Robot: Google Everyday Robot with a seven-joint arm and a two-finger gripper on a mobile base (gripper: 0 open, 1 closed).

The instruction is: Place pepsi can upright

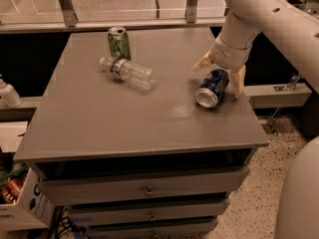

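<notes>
**A:** Where's the pepsi can (211,87)?

**B:** On its side on the bench (124,126), towards the right edge, silver end facing the front. The gripper (217,79) is low over its far end, with the fingers (239,78) apart, one on each side of the body. I see no squeeze on it yet.

**A:** What worries you?

**B:** It's round and it's lying down. If one finger touches before the other as they close, I'd expect it to roll, and the bench edge is near on that side. A grip this close to one end could also let the can swing or slip while it's being tipped upright.

**A:** And the other things?

**B:** The green can (118,43) stands at the back, and the bottle (128,72) lies just in front of it. Both are well apart from the gripper, so I doubt they'll get in the way.
</notes>
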